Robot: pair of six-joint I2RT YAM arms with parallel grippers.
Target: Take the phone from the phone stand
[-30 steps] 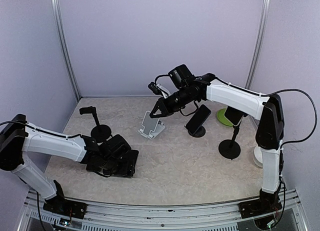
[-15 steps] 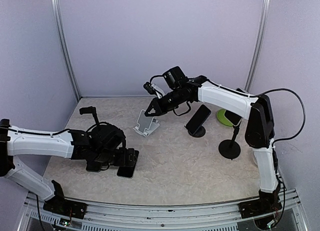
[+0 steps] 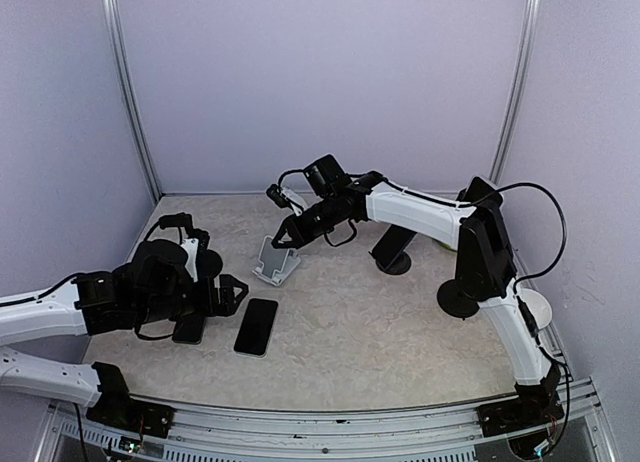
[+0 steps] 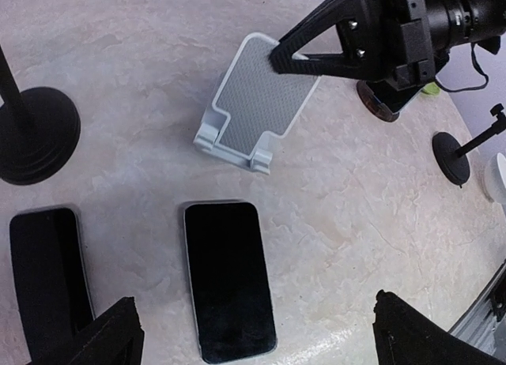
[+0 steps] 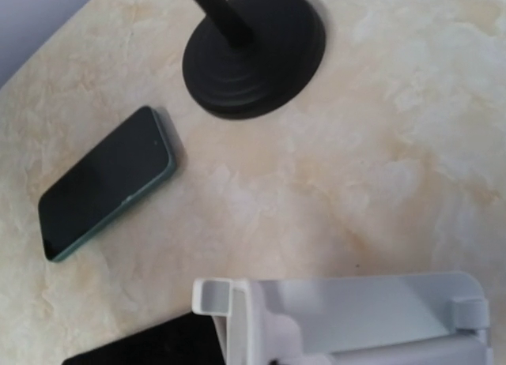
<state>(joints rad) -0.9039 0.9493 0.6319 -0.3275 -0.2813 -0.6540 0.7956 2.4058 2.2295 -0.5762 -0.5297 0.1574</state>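
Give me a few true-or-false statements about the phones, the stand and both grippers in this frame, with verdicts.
1. The white plastic phone stand holds a phone. False: it is empty.
2. A black flat phone lies face up on the beige marbled table, in front of the stand. True.
3. The left gripper is shut on that phone. False: its jaws are wide open and hold nothing.
4. The right gripper is shut, with its tip at the stand's upper edge. True.
5. A second dark phone lies flat beside the first. True.
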